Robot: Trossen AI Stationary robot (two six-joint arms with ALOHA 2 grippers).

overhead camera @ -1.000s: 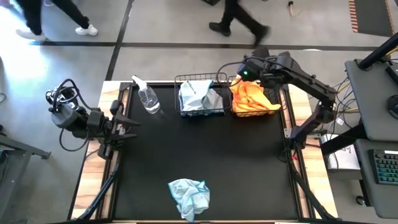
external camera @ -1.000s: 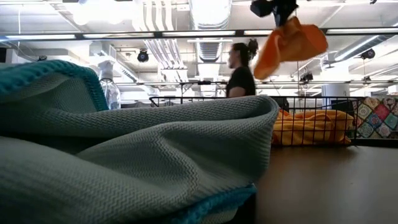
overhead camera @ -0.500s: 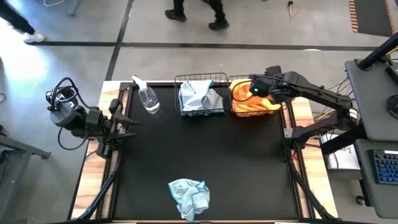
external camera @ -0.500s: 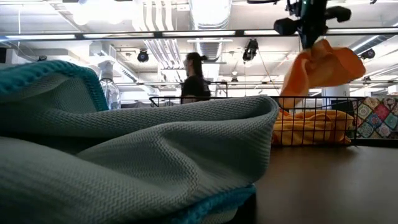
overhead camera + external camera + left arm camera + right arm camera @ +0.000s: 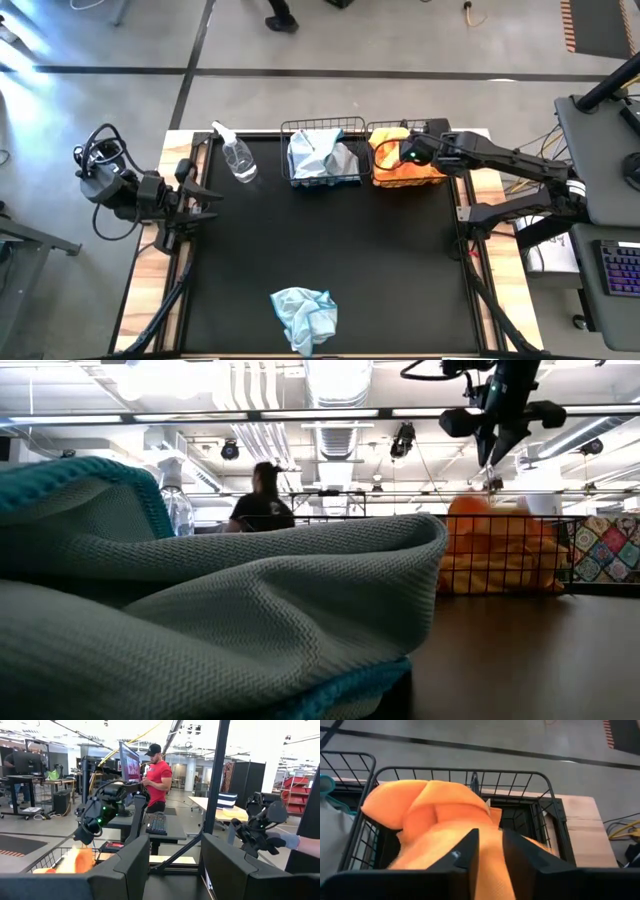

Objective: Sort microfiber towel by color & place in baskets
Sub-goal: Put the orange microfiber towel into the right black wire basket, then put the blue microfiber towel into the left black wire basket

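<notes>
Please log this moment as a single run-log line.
right claw: open above orange basket | orange towel: in basket | left claw: open, waiting at left edge | blue towel: on table

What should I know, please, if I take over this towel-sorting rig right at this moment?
Right pincer: above the right basket, jaws apart, holding nothing; the orange towel lies in the basket beneath it.
Left pincer: open, empty, waiting at the table's left edge.
Done: orange towels are in the right basket; a blue-grey towel is in the left basket.
Left: one blue-grey towel at the near edge of the table must go into the left basket. The spray bottle stays.
</notes>
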